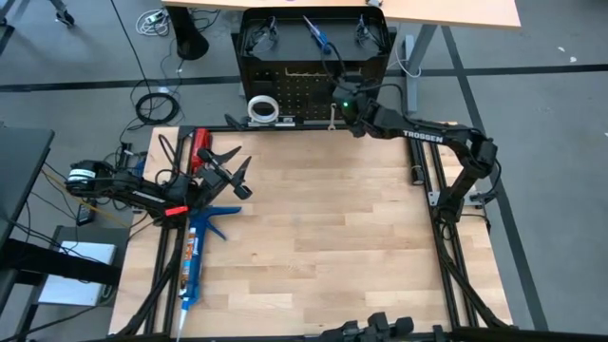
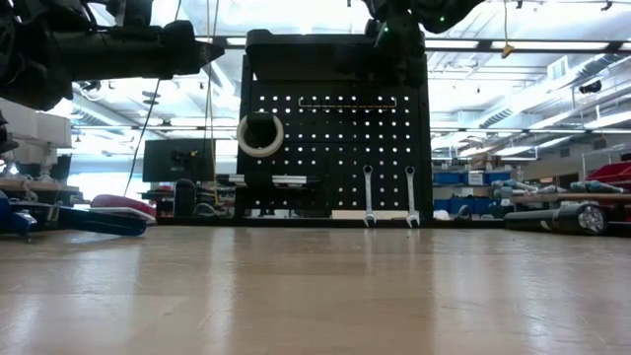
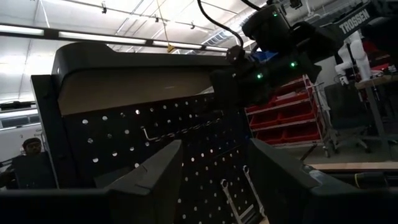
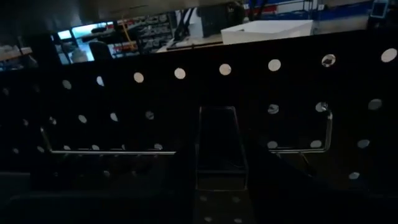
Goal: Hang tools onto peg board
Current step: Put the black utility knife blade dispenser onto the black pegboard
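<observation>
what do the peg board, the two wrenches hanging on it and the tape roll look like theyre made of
Peg board: looks like black painted sheet metal, with even punched holes.
Wrenches: bare silver metal, bright against the board.
Tape roll: white and matte, probably paper or plastic tape; hard to tell which.

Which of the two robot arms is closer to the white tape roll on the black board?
The right gripper is nearer, up against the peg board above the wrenches. The left gripper hovers over the table's left side by the caulking gun.

Two wrenches (image 2: 368,195), one tape roll (image 2: 259,135), one peg board (image 2: 335,128).
</observation>
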`<action>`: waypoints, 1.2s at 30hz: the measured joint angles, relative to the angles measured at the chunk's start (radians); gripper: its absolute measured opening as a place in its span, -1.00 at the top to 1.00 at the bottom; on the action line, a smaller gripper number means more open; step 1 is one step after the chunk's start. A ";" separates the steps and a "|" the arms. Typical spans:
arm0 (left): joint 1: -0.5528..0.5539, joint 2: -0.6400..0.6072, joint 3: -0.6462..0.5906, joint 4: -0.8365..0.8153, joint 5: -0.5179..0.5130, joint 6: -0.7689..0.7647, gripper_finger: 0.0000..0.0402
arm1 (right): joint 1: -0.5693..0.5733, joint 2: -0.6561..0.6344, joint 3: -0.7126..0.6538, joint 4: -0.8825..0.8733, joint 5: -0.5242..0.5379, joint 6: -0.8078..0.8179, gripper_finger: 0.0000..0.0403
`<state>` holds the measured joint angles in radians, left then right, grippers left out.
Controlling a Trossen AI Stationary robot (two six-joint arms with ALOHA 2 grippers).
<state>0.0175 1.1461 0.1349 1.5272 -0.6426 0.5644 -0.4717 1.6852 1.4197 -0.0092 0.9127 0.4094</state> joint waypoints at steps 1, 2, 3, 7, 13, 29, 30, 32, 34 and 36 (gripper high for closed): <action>0.000 0.000 0.000 0.000 0.000 0.000 0.04 | -0.002 0.000 0.000 -0.001 -0.008 0.004 0.42; 0.000 0.000 0.000 0.000 0.000 0.000 0.04 | -0.004 -0.001 0.000 -0.008 -0.019 0.011 0.42; 0.000 0.000 0.000 -0.001 0.000 0.000 0.04 | -0.006 -0.003 0.000 -0.018 -0.033 0.016 0.42; 0.000 0.000 0.000 -0.003 0.000 0.002 0.04 | -0.008 -0.030 0.000 -0.067 -0.072 0.019 0.42; 0.000 0.000 0.000 -0.001 0.008 0.004 0.04 | -0.010 -0.068 0.000 -0.163 -0.089 0.068 0.42; 0.000 0.000 0.000 -0.030 0.023 0.007 0.04 | -0.036 -0.069 0.000 -0.178 -0.140 0.175 0.42; 0.000 0.000 0.000 -0.030 0.023 0.007 0.04 | -0.036 -0.069 0.000 -0.179 -0.140 0.175 0.42; 0.000 0.000 0.000 -0.043 0.023 0.007 0.04 | -0.036 -0.069 0.000 -0.188 -0.139 0.175 0.42; 0.000 0.000 0.000 -0.058 0.023 0.007 0.04 | -0.032 -0.069 0.000 -0.196 -0.128 0.174 0.42; 0.000 0.000 0.000 -0.059 0.023 0.007 0.04 | -0.029 -0.069 0.000 -0.205 -0.116 0.174 0.42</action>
<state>0.0175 1.1461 0.1345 1.4682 -0.6193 0.5716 -0.5003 1.6165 1.4193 -0.2145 0.7970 0.5833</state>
